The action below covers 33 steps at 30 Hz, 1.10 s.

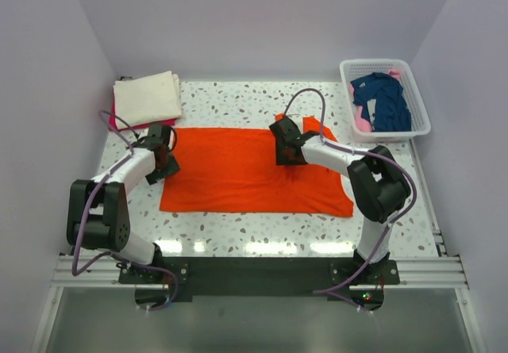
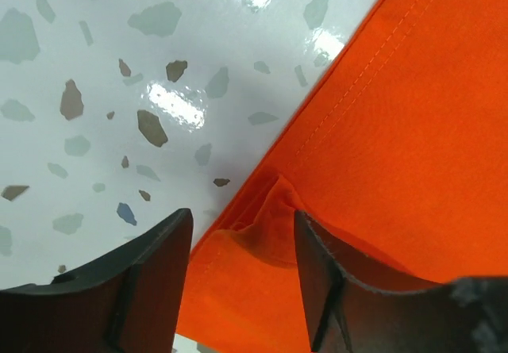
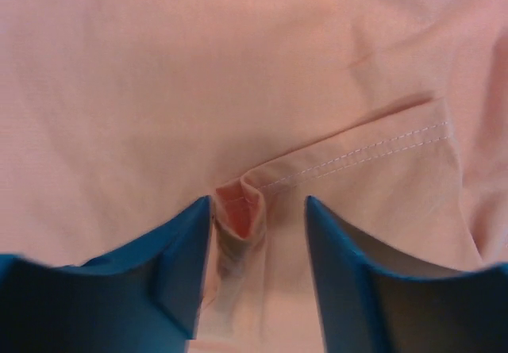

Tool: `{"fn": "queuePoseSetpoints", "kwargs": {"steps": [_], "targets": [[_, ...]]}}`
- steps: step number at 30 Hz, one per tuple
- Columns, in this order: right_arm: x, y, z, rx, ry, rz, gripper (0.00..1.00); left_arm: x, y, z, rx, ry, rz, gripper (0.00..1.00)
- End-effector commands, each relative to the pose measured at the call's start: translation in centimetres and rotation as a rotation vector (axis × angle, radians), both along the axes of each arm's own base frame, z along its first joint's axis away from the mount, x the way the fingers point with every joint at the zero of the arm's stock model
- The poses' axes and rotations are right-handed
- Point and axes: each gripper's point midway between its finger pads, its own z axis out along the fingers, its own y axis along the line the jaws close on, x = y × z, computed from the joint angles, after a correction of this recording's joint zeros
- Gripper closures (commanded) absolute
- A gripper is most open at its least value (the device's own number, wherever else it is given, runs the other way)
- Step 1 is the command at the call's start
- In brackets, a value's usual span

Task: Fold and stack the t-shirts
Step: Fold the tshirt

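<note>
A bright orange t-shirt (image 1: 238, 174) lies flat in the middle of the table, folded into a rough rectangle. My left gripper (image 1: 164, 163) is open at its left edge. In the left wrist view the gripper (image 2: 242, 214) straddles a small raised pucker of the orange hem (image 2: 274, 218). My right gripper (image 1: 287, 156) is open over the shirt's upper right part, by a folded-in sleeve. In the right wrist view the gripper (image 3: 259, 202) stands over a small cloth pucker (image 3: 238, 210) by a stitched hem; the cloth (image 3: 238, 67) looks washed-out there.
A folded cream t-shirt (image 1: 147, 97) lies at the back left on a red one (image 1: 117, 121). A white lattice basket (image 1: 377, 63) at the back right holds a navy t-shirt (image 1: 385, 99) and some pink cloth (image 1: 363, 119). White walls close in three sides.
</note>
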Motion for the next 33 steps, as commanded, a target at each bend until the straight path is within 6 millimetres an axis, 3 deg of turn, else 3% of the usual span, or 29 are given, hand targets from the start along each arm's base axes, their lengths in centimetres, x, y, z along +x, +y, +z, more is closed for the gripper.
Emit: {"fn": "queuePoseSetpoints", "kwargs": {"steps": [1, 3, 5, 12, 15, 16, 17, 19, 21, 22, 24, 25, 26, 33], "targets": [[2.1, 1.3, 5.3, 0.082, -0.132, 0.023, 0.41, 3.1, 0.6, 3.5, 0.012, -0.121, -0.001, 0.32], [2.5, 0.9, 6.4, 0.103, -0.149, 0.024, 0.32, 3.7, 0.7, 4.4, 0.016, -0.141, -0.014, 0.24], [2.9, 0.4, 7.1, 0.136, -0.149, 0.023, 0.28, 5.1, 0.4, 5.9, 0.007, -0.186, -0.026, 0.23], [6.3, -1.4, 9.4, 0.3, -0.157, 0.031, 0.28, 10.9, -1.1, 8.4, -0.036, -0.259, -0.113, 0.31], [8.1, -1.7, 10.6, 0.342, -0.182, 0.048, 0.28, 13.4, -1.4, 7.9, -0.031, -0.246, -0.117, 0.35], [8.5, -1.5, 10.3, 0.344, -0.176, 0.054, 0.28, 14.0, -1.4, 6.8, -0.026, -0.222, -0.118, 0.36], [9.1, -1.4, 11.0, 0.358, -0.191, 0.066, 0.28, 15.0, -1.4, 7.1, -0.022, -0.238, -0.118, 0.38], [9.6, -1.2, 11.0, 0.365, -0.189, 0.078, 0.28, 15.9, -1.6, 5.3, -0.017, -0.201, -0.125, 0.4], [10.3, -1.1, 11.0, 0.36, -0.201, 0.086, 0.28, 17.1, -1.5, 5.1, -0.008, -0.201, -0.12, 0.41], [10.6, -1.2, 11.0, 0.359, -0.205, 0.086, 0.28, 17.5, -1.6, 3.8, -0.008, -0.175, -0.124, 0.41], [11.0, -0.9, 10.8, 0.369, -0.205, 0.104, 0.28, 18.8, -1.8, 3.7, -0.009, -0.187, -0.125, 0.42], [11.2, -0.8, 10.7, 0.374, -0.205, 0.108, 0.28, 19.2, -1.9, 2.6, -0.009, -0.169, -0.13, 0.42], [11.5, -0.8, 10.8, 0.374, -0.211, 0.113, 0.28, 20.1, -2.1, 3.0, -0.008, -0.19, -0.136, 0.42], [12.2, -0.8, 9.7, 0.364, -0.205, 0.121, 0.29, 21.7, -1.7, 1.6, 0.05, -0.171, -0.126, 0.45]]}}
